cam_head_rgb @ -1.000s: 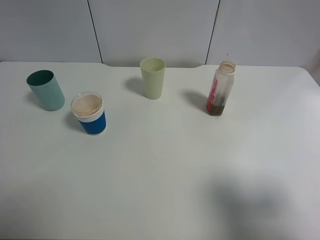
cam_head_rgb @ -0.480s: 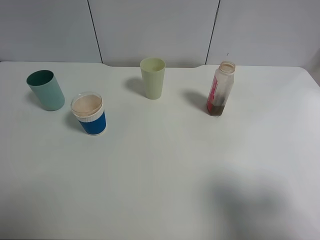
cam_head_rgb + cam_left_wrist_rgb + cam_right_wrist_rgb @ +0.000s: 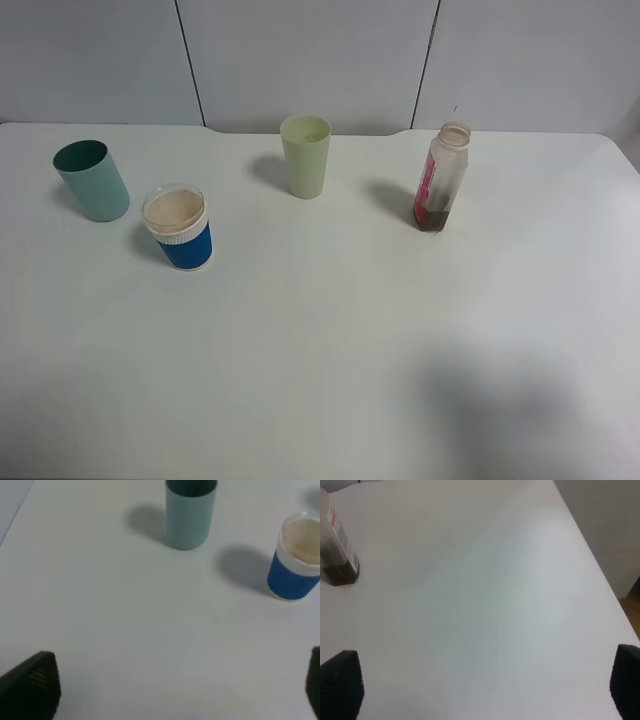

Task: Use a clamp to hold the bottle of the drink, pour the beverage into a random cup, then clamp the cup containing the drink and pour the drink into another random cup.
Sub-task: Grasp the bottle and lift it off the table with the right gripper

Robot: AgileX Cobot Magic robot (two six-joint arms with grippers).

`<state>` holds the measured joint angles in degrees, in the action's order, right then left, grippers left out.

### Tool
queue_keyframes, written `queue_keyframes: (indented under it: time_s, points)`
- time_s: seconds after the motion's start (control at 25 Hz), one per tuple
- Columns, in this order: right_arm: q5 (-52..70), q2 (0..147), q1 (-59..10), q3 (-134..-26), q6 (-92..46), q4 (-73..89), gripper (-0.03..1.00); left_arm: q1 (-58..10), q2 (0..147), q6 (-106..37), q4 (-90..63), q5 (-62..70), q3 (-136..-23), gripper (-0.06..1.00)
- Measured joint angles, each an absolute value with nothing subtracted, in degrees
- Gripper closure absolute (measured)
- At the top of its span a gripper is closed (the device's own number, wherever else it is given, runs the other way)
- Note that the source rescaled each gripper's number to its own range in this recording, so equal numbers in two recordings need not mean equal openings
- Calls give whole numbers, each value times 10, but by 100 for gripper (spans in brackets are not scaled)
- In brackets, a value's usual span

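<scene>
You see the slim translucent plastic bottle with the red label (image 3: 440, 180) standing upright at the far right of the white table (image 3: 320, 340). Its long axis runs vertical and its wide uncapped neck points up. The red label faces the left of the high view. A shallow layer of thin brown beverage (image 3: 433, 219) sits at the bottle's bottom.

The tall pale yellow-green plastic tumbler (image 3: 305, 157) stands upright near the far edge, mouth up, well apart from the bottle on its left. Further left and nearer to you stands the short blue cup with the white ribbed band and clear rim (image 3: 180, 232), also mouth up. Just beyond it, apart, is the dark teal tumbler (image 3: 92, 182).

Your right gripper (image 3: 482, 680) has its jaws spread wide over bare table. The bottle is ahead of it and off to one side, well apart. The table's right edge runs close along the other side of that arm, so you have little room there.

Your left gripper (image 3: 172, 685) is likewise wide open over bare table, with the blue cup and teal tumbler ahead of it. The whole near half of the table is open room for moving.
</scene>
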<state>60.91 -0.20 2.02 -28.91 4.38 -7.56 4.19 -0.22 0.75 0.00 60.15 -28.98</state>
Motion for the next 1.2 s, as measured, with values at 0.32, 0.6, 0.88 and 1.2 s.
queue_keyframes:
  time_s: [0.32, 0.6, 0.88, 1.2]
  points:
    - [609, -2, 20, -289, 44, -76, -3, 42, -2, 7, 0, 602, -290, -6]
    - [609, -2, 20, -289, 44, -76, -3, 42, -2, 7, 0, 602, -290, -6]
    - [609, -2, 20, -289, 44, -76, -3, 42, -2, 7, 0, 602, -290, -6]
    - [584, -2, 20, -297, 43, -76, -3, 42, -2, 7, 0, 602, -290, -6]
